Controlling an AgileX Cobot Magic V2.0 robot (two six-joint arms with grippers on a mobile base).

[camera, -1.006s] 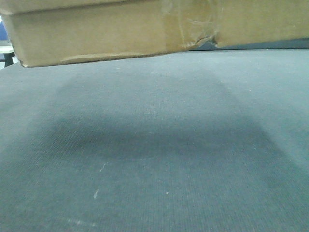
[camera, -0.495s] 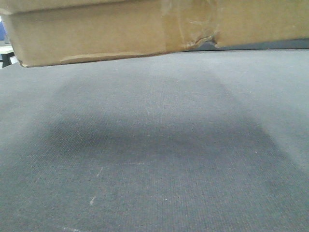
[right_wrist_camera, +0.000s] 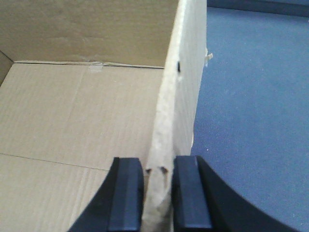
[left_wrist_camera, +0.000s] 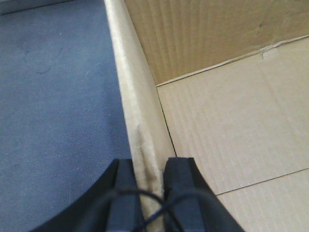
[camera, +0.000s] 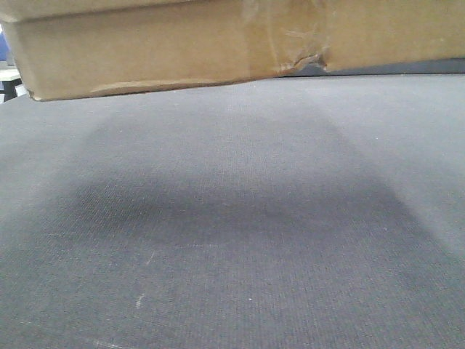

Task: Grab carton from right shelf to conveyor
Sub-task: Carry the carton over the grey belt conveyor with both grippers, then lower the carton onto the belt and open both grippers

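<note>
Matt corrugated cardboard carton point(camera: 182, 51); finely woven, matt cloth conveyor point(camera: 232, 233).

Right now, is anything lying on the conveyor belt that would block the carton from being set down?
Nothing visible does. The left gripper and right gripper each clamp a wall of the carton. In all three views the conveyor shows only bare belt and the carton's shadow.

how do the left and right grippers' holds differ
The left gripper clamps a wall with the belt on its left; the right gripper has belt on its right. The box wall is creased at the left gripper, punctured at the right gripper. Both are shut on upright walls.
</note>
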